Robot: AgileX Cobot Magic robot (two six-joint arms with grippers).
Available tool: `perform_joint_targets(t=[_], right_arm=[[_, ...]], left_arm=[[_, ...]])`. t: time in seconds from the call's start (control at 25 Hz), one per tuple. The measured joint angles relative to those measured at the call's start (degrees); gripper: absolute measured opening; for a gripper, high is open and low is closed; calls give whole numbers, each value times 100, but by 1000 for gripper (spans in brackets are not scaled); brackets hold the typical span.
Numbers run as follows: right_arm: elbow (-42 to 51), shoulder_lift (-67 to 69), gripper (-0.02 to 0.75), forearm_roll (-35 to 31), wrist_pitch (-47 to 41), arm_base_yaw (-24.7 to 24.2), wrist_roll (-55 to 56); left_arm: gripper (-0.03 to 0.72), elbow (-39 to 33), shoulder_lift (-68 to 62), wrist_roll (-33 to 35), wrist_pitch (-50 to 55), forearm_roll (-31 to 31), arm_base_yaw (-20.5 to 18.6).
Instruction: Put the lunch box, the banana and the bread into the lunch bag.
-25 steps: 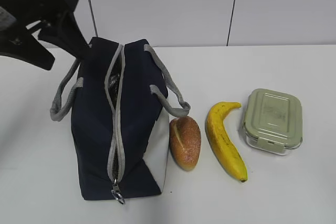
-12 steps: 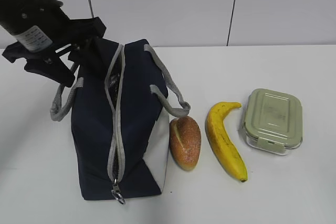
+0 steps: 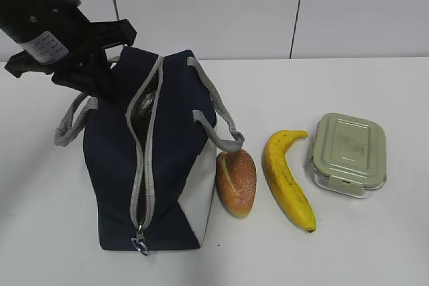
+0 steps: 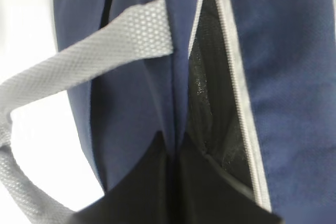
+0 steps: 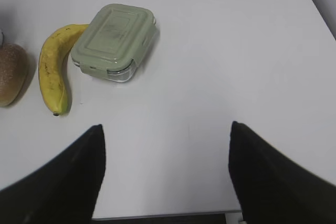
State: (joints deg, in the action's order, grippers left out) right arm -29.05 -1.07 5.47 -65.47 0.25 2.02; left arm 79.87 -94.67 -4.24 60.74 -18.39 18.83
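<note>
The navy lunch bag (image 3: 167,165) stands at the left, with its grey zipper (image 3: 144,145) undone and its top gaping. My left gripper (image 3: 102,75) is shut on the bag's left top flap near the far end. In the left wrist view the gripper (image 4: 172,144) pinches navy fabric beside the dark opening (image 4: 212,98). The bread (image 3: 236,182), the banana (image 3: 287,179) and the green-lidded lunch box (image 3: 349,152) lie in a row to the right of the bag. My right gripper (image 5: 166,126) is open and empty, hovering apart from the lunch box (image 5: 114,40), the banana (image 5: 52,69) and the bread (image 5: 10,74).
The white table (image 3: 335,246) runs back to a pale wall. Grey handles (image 3: 70,122) hang on both sides of the bag, and the right one droops above the bread. The ring pull (image 3: 141,246) hangs at the bag's near end. The table's front edge (image 5: 157,214) lies just below my right gripper.
My left gripper came down onto the bag's left flap and shut on it. The opening gapes wider and the bag has shifted a little to the left.
</note>
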Motion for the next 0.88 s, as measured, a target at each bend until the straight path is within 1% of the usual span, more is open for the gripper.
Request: perform_joint_targets(t=[0.88], right_arm=[[0,0,543,0,0,0,0]], left_arm=[[-3,0,0,-5,120,0,0]])
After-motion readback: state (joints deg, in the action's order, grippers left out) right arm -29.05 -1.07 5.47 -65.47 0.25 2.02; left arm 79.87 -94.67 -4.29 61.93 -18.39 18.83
